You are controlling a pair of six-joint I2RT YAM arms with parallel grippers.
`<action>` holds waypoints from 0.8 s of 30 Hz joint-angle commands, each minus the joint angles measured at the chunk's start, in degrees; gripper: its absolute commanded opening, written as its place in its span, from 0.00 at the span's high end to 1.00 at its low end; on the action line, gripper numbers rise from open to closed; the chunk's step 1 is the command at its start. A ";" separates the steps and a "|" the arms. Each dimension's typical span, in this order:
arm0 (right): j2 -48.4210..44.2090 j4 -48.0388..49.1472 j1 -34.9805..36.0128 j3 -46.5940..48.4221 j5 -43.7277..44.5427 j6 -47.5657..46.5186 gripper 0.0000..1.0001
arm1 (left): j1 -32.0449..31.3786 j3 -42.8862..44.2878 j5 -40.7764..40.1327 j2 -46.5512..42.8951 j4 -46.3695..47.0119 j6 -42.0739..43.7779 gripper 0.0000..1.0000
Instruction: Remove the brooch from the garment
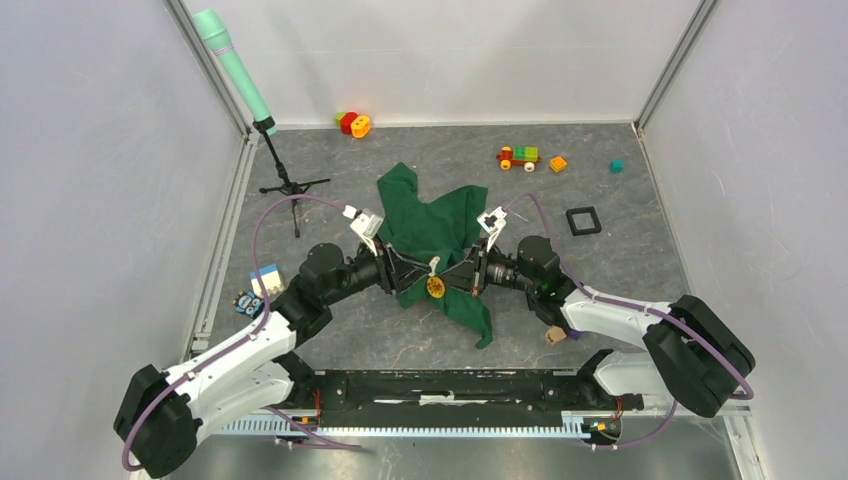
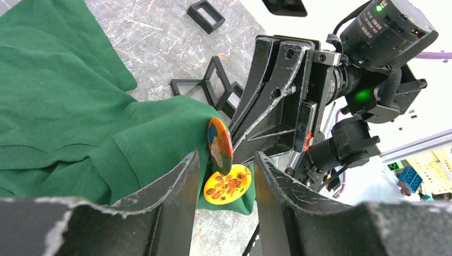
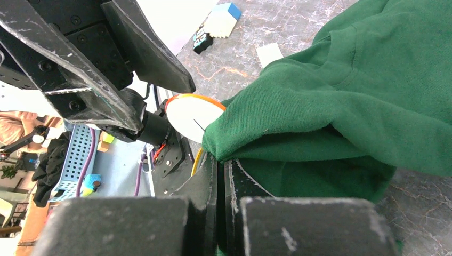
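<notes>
Two round badges sit lower centre: the brooch (image 2: 220, 145) on the green garment (image 2: 69, 106), a yellow badge (image 2: 228, 185) below. The left gripper (image 2: 226, 157) straddles them half open, empty; the right gripper (image 3: 219, 160) clamps the garment.

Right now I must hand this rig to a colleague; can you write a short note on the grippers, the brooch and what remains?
Left gripper: open, jaws on either side of the brooch, no grip yet.
Right gripper: shut on a fold of the green garment, next to the brooch.
Done: cloth pinched, brooch between the left jaws.
Left to do: close on the brooch and pull it off the garment. A yellow badge sits just below it; probably leave that one.
</notes>
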 commanded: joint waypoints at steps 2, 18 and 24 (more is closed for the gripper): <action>-1.25 1.81 0.70 2.29 1.05 0.06 1.00 | -0.55 3.60 0.03 1.72 -1.07 3.34 0.55; -0.99 1.31 2.03 3.18 1.55 -0.12 1.00 | -1.28 3.44 -1.07 3.35 -3.06 4.53 0.74; -1.70 0.72 2.08 3.11 1.60 -0.54 0.94 | -1.32 2.91 -2.44 2.50 -4.14 4.70 0.98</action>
